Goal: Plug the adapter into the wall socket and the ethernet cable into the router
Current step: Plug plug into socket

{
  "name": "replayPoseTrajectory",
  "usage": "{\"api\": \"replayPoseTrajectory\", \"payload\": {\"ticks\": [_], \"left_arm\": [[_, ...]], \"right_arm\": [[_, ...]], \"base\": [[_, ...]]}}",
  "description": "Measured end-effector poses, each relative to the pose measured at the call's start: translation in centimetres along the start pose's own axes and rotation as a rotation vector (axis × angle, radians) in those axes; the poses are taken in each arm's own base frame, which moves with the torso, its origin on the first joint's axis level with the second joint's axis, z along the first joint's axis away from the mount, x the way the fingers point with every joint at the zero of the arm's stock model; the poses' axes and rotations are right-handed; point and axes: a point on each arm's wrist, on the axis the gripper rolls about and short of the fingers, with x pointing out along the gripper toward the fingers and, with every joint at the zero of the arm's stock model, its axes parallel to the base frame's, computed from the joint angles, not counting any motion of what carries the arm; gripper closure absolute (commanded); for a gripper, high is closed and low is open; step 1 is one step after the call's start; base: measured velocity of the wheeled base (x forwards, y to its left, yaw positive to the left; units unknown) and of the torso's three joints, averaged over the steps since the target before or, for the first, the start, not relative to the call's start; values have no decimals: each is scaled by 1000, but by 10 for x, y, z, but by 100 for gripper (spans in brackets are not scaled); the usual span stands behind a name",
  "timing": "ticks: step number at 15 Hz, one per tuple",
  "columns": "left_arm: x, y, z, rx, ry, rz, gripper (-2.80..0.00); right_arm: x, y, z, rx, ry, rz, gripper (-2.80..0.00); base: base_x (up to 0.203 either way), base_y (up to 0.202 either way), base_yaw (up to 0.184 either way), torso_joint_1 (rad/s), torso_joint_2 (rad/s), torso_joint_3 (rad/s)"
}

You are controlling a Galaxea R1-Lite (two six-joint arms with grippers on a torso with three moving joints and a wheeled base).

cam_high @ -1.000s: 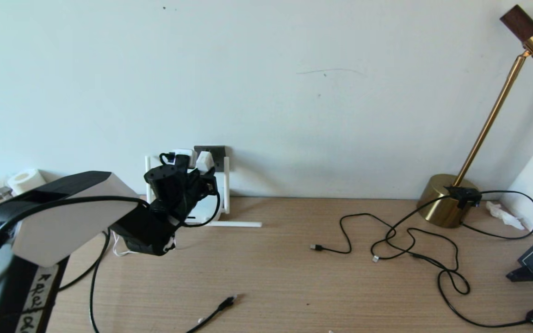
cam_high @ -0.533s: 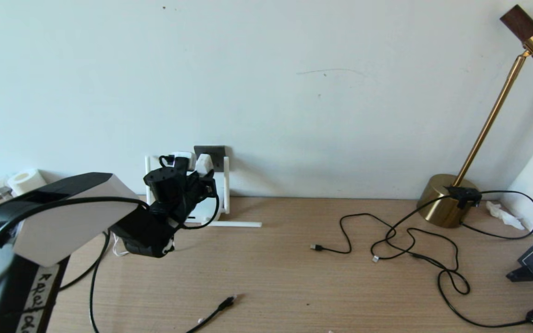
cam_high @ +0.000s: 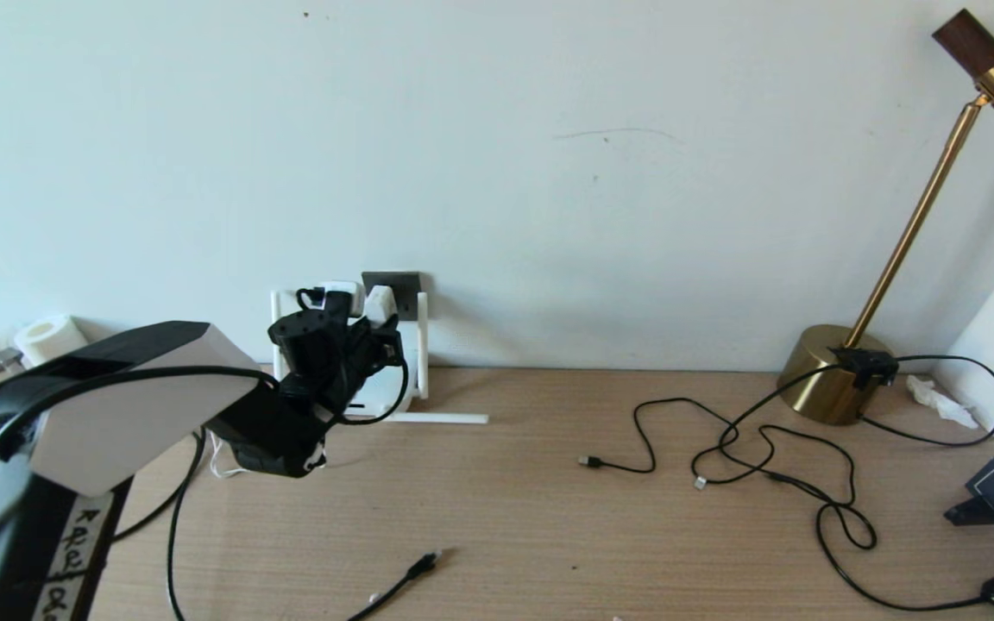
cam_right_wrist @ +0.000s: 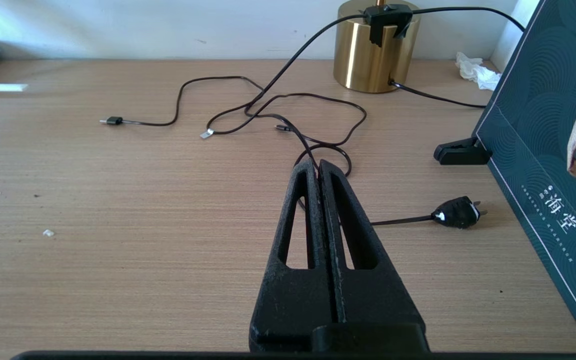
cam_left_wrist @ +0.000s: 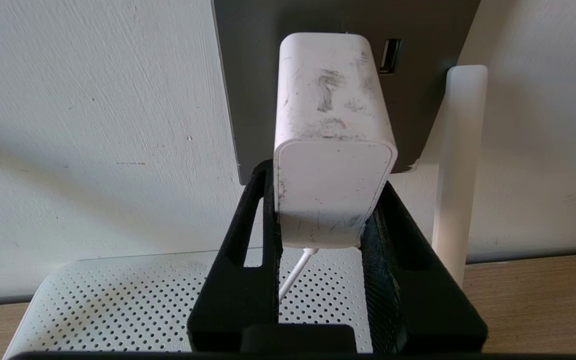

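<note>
My left gripper [cam_left_wrist: 325, 200] is clamped on the adapter [cam_left_wrist: 330, 145], one finger on each flat side of its rear end, and the block's front end sits against the dark wall socket [cam_left_wrist: 248, 75] above the router [cam_left_wrist: 118, 300]; I cannot see the pins, so I cannot tell whether they are fully home. The adapter looks to me like a light, rigid plastic block with smooth, scuffed faces, so I judge it could slip or twist if I pushed off-axis. Holding it low on the two flat sides, clear of the thin white cord [cam_left_wrist: 295, 272] leaving its back, seems the right place. The cord is limp and should trail along without resistance. My left arm reaches forward to the wall with the wrist roughly level, fingers pointing at the plate beside a router antenna [cam_left_wrist: 458, 165]. The ethernet cable [cam_high: 411, 573] lies loose on the desk [cam_high: 549, 517], well apart. My right gripper [cam_right_wrist: 320, 167] rests closed and empty over the desk near the lamp [cam_right_wrist: 368, 55].
</note>
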Motion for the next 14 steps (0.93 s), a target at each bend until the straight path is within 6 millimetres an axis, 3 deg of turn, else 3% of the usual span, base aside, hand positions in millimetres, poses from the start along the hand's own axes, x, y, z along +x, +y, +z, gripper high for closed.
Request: {"api": "replayPoseTrajectory", "payload": {"ticks": [14], "left_arm": [[12,-1,3,-1,-10,2,0]], "right_arm": [[0,0,0,0,-1,0,0]], "base": [[-3,0,1,1,0,0]]}}
